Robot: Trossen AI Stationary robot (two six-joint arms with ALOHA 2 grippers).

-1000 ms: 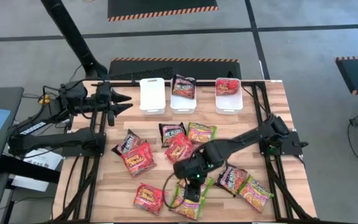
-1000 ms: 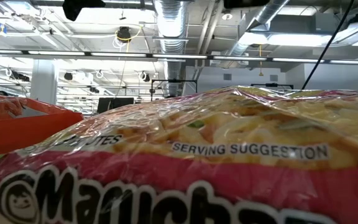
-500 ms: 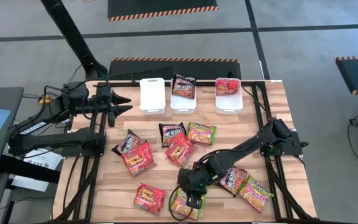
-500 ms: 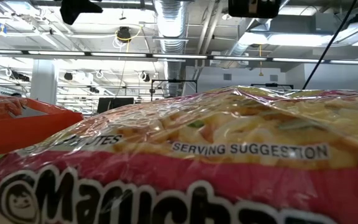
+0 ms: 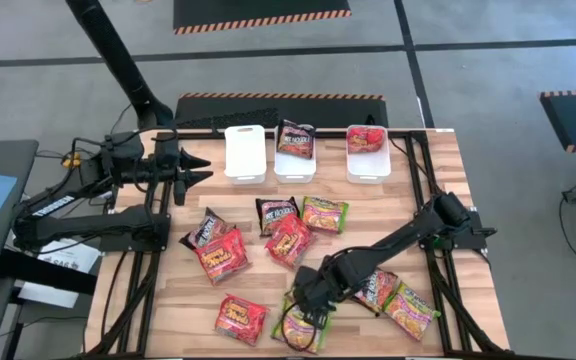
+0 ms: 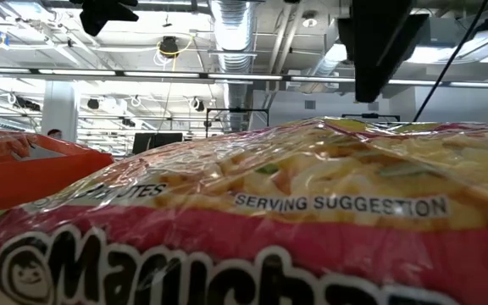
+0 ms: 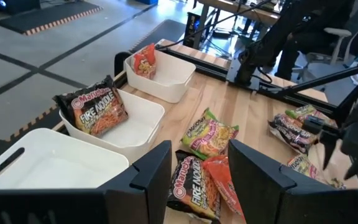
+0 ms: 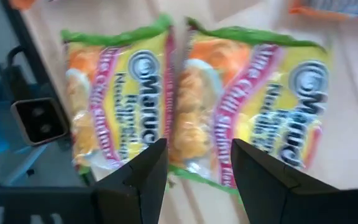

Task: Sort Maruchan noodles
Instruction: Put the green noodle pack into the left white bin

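Note:
Maruchan noodle packets lie flat and scattered on the wooden table: red ones [image 5: 223,255] [image 5: 240,318] [image 5: 288,240], dark ones [image 5: 203,228] [image 5: 278,212] [image 5: 373,288], and green-yellow ones [image 5: 325,213] [image 5: 410,310]. My right gripper [image 5: 310,303] [image 8: 194,174] is open and points down over two green-yellow packets [image 8: 114,106] [image 8: 253,118] lying side by side near the table's near edge [image 5: 303,328]. Its fingers stand above the place where the two packets meet. My left gripper [image 5: 196,168] [image 7: 197,180] is open and waits above the table's far left part.
Three white trays stand along the far edge: the left one [image 5: 245,155] bare, the middle one [image 5: 280,165] holding a dark packet [image 5: 295,140], the right one [image 5: 368,168] holding a red packet [image 5: 368,138]. A packet [image 6: 252,237] fills the low view right before the camera.
My right gripper has come down toward the green-yellow packets near the near edge, staying open. In the low view it has come into the picture from above. The packets have kept their places.

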